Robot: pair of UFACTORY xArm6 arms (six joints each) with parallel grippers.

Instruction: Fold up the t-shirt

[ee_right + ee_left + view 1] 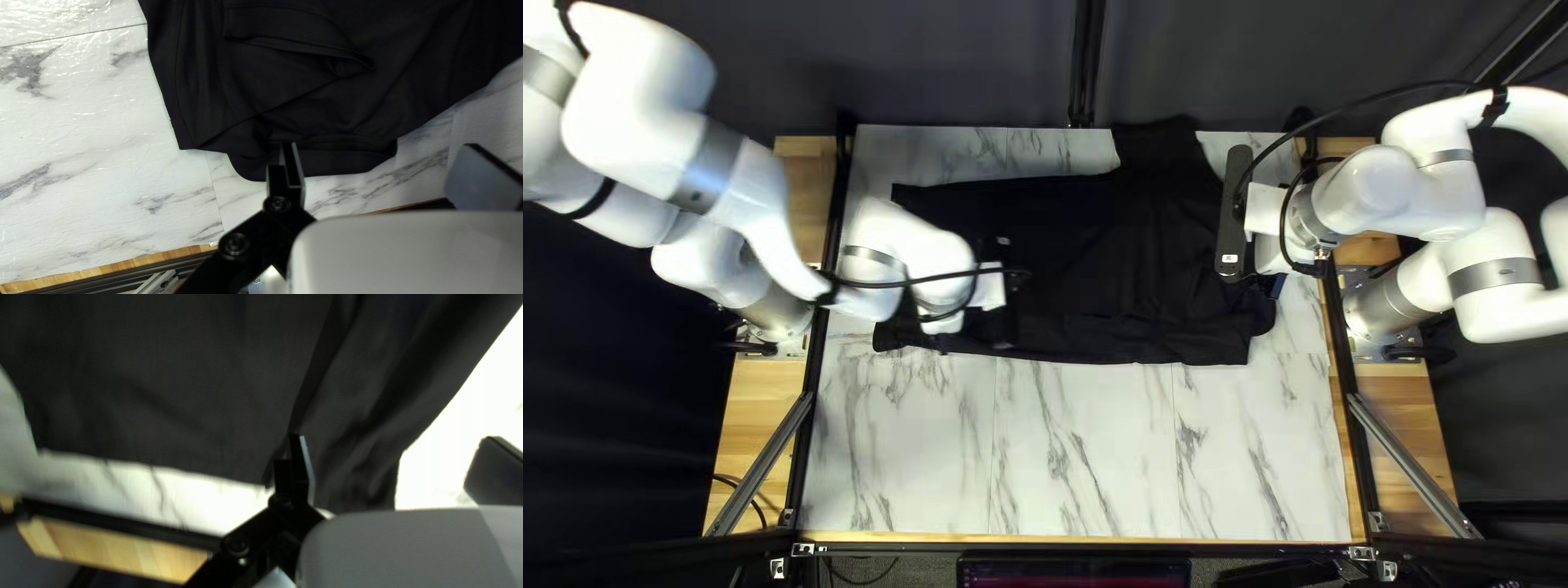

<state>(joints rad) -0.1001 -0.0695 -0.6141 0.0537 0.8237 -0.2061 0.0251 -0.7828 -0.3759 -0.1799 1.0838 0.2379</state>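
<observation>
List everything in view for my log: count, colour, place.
Shirt: one, black, spread with folds across the table's far half
Table: one, white with grey veins, under the shirt
Wood strips: two, light brown, left and right of the table
Rails: three, black, along the left, right and near edges
Braces: two, grey, slanting outward from the side rails
Curtain: dark, beyond the far edge
Screen: one, dark, past the near edge
Arms: two, white, one each side
Left gripper: one, black, open, over the shirt
Right gripper: one, black, open, at the shirt's edge
</observation>
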